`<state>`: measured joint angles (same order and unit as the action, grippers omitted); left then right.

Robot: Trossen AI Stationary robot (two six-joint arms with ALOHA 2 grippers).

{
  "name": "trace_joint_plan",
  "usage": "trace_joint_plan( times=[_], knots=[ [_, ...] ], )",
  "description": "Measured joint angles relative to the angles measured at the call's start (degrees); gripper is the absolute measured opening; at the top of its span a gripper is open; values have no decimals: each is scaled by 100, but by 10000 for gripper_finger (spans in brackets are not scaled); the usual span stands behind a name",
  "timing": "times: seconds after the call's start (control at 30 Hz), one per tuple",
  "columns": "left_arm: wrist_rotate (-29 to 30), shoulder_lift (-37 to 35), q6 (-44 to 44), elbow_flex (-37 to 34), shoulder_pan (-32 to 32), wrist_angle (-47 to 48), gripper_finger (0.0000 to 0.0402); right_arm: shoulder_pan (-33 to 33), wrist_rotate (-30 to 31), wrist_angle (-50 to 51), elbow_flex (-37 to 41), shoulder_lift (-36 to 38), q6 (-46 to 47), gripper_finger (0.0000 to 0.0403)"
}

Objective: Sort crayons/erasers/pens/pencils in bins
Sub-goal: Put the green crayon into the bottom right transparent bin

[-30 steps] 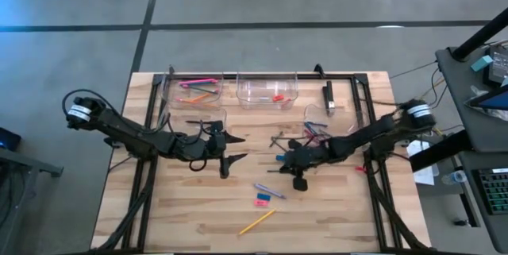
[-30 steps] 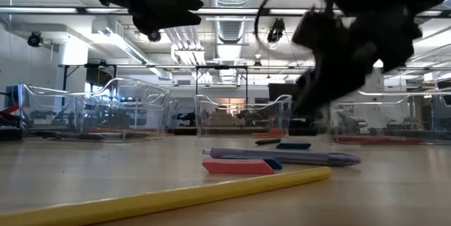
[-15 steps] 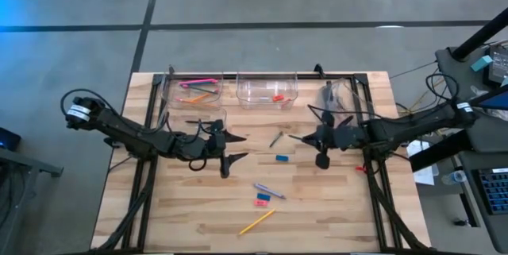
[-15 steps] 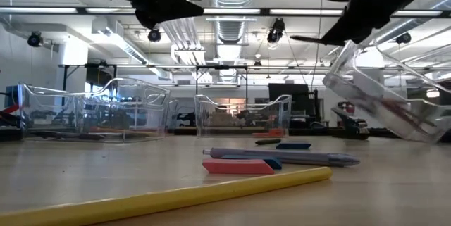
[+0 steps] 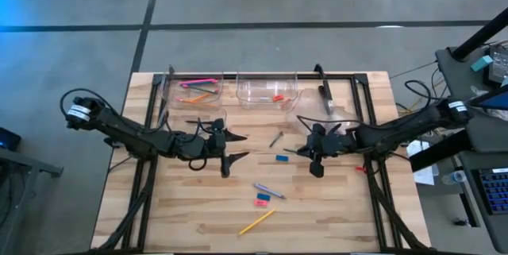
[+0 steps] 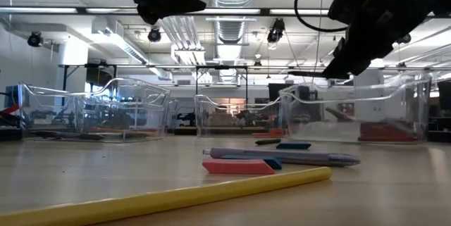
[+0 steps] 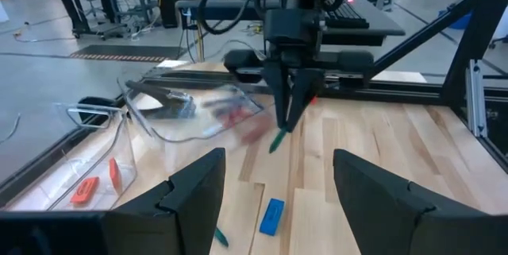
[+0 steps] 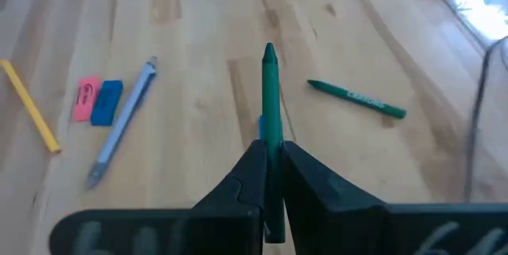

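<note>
Green crayon (image 8: pixel 270 96) pinched in shut right claw (image 5: pixel 305 151), above tabletop (image 5: pixel 333 207); now shifted back toward centre. Clear bin (image 5: pixel 333 116) set level again. Left claw (image 5: pixel 236 148) spread, unmoved.

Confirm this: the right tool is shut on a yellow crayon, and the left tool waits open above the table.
Wrong in one point. The crayon in the right tool is green, not yellow, as the right wrist view shows. The rest holds: that tool is shut on it, and the left tool waits open above the table.
</note>
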<state>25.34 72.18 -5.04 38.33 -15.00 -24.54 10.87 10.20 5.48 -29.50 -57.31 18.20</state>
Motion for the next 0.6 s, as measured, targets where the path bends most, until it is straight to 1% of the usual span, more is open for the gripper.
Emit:
trace_joint_plan(
  times=[0.17,0.6],
  knots=[
    [0,-2,-2,-11,0,1,219,-4,-10,-117,-87,-83,-137,19],
    [1,-2,-2,-25,0,11,219,-4,34,-127,-166,528,-325,19]
  ],
)
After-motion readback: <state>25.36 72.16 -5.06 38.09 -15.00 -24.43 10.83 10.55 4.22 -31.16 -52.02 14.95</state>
